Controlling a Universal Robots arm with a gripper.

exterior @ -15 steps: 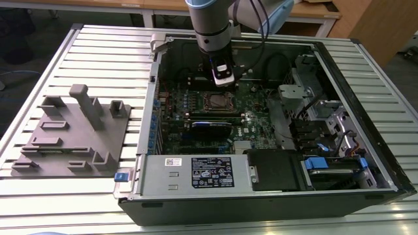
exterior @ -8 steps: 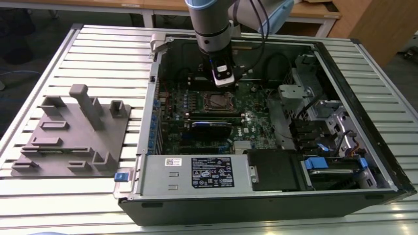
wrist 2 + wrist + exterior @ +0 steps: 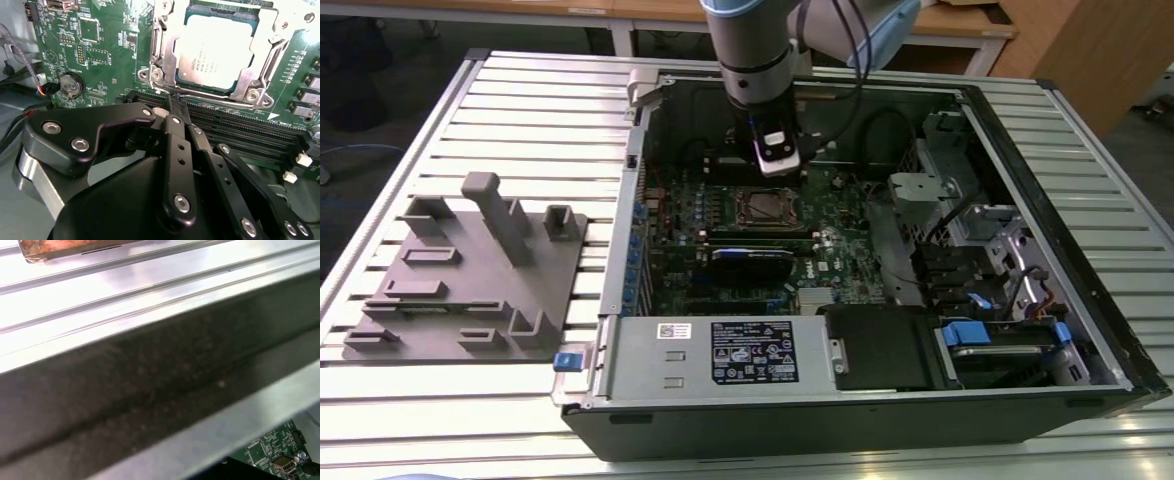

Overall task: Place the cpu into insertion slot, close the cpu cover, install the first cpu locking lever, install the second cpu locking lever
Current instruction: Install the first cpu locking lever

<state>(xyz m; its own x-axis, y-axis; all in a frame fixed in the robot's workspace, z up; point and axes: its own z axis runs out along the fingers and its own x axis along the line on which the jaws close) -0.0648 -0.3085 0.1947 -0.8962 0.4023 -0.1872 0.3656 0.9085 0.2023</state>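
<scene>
1. Currently the arm (image 3: 754, 50) is reaching down into the open computer case (image 3: 1074, 190), which is lying on its side on the slatted metal counter (image 3: 520, 100). The case walls are ringing the green board (image 3: 841, 250) and leaving only the top open.
2. The hand (image 3: 172, 100) is hanging low over the board, beside the insertion slot (image 3: 739, 210).
3. In the second wrist view its black fingers (image 3: 170, 140) are running together into one narrow tip with nothing between them. The tip is pointing at the slot's rim; whether it is touching, I cannot tell.
4. The cpu (image 3: 215, 47) is lying flat in the slot, and the cpu cover (image 3: 162, 47) is lying down over it, framing its grey top through the window.
5. Room here is tight. The long black memory slots (image 3: 240, 135) are running just beside the socket, under the hand, and a round coin battery (image 3: 70, 85) is sitting near on the other side.
6. Along the case's near edge, the grey power-supply box (image 3: 720, 350) is sitting beside a black drive bay (image 3: 881, 350). A metal drive cage (image 3: 974, 240) is filling the exterior view's right.
7. A grey fixture tray (image 3: 467, 280) with upright posts is lying on the counter at the exterior view's left, well apart from the board.
8. The first wrist view is looking across a dark case wall (image 3: 150, 375), with counter slats beyond.
</scene>
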